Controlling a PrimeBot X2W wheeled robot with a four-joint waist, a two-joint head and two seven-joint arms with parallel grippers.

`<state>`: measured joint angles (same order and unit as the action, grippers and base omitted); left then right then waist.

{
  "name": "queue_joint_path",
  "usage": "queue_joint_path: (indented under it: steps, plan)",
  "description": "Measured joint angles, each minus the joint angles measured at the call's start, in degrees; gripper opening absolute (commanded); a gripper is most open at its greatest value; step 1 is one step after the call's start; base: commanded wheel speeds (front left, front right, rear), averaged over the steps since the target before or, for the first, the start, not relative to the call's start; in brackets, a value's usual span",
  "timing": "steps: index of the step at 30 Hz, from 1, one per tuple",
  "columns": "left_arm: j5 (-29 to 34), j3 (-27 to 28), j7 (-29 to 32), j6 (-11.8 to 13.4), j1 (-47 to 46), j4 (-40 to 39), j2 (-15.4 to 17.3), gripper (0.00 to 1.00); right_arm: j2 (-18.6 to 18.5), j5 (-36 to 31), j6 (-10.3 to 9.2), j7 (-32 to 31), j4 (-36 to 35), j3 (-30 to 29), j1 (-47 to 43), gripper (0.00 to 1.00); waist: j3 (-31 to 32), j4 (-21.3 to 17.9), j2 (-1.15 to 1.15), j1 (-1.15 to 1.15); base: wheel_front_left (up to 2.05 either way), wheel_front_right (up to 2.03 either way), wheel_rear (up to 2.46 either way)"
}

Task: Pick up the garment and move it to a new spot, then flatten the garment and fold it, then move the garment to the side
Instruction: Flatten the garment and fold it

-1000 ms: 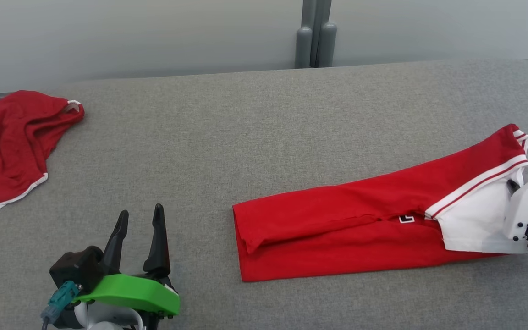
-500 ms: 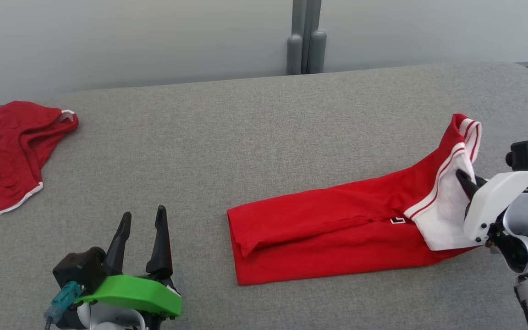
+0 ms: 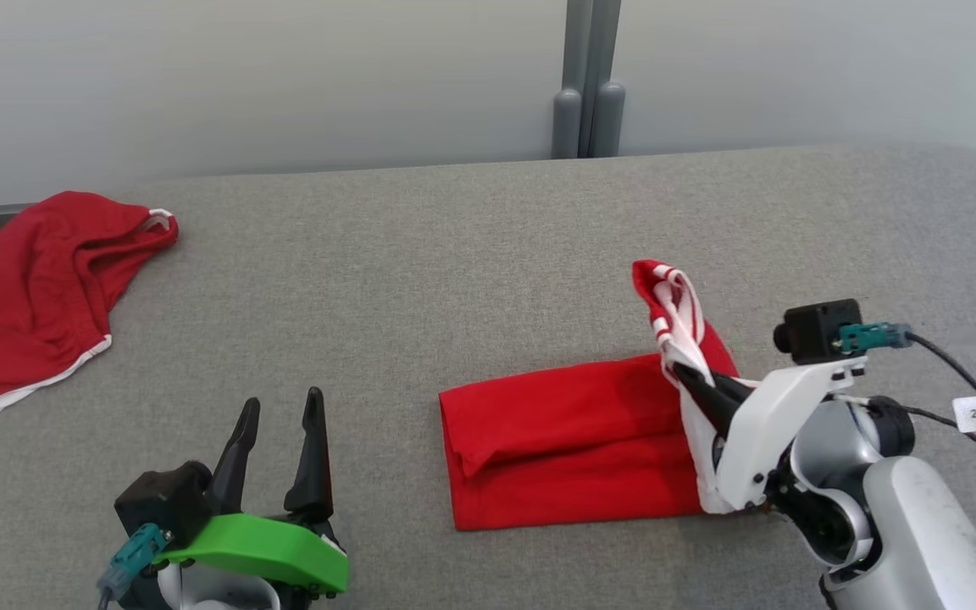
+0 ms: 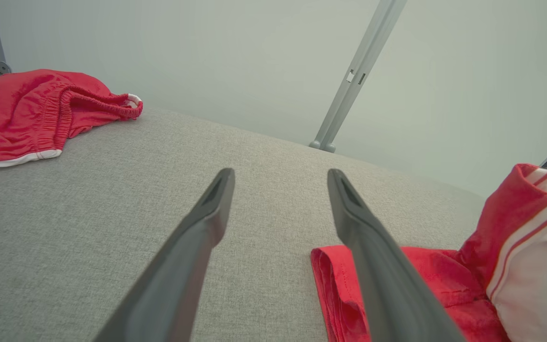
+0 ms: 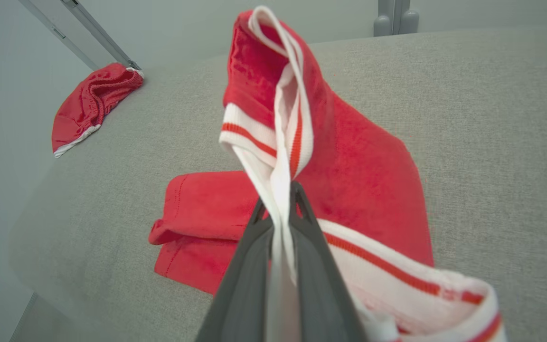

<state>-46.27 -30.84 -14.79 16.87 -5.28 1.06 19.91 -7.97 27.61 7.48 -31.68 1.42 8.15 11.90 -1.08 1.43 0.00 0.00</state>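
1. While the right gripper point(image 3: 681, 374) is clamped shut on the white, red-striped cuff point(image 5: 280, 156) of the red jersey point(image 3: 573, 440), that end of the garment stands raised above the grey upholstered surface point(image 3: 454, 254).
2. The rest of the jersey lies folded flat on the surface at 4 o'clock in the head view, with its folded edge facing 9 o'clock.
3. In the right wrist view, white fabric passes between the two closed fingers, and the cuff rises toward 12 o'clock.
4. The left gripper point(image 3: 280, 400) is at 7 o'clock, with its fingers spread wide, holding nothing, and clear of the jersey.
5. A pair of red shorts point(image 3: 39, 288) with a white hem lies crumpled at 10 o'clock, well apart from the jersey.
6. A grey post point(image 3: 587, 85) stands behind the surface at 12 o'clock.
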Motion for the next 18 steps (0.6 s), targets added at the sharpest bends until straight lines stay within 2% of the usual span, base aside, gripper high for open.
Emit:
queue_joint_path:
  steps: [7, 18]
  plan:
    - [0.0, -0.4, 0.0, -0.3, 0.0, 0.3, -0.1, 1.0, 4.5, 0.6, 0.0, 3.4, 4.9, 2.7, 0.4, 0.0, 0.7, 2.0, 0.0, 0.0, 0.0, 0.0, 0.0]
    - [0.2, -1.2, 0.4, -0.7, -0.2, 0.1, -0.3, 1.0, 5.1, 7.8, 0.0, 10.9, 17.9, 9.8, 5.1, 0.0, 1.2, 5.7, 0.0, 0.0, 0.0, 0.0, 0.0]
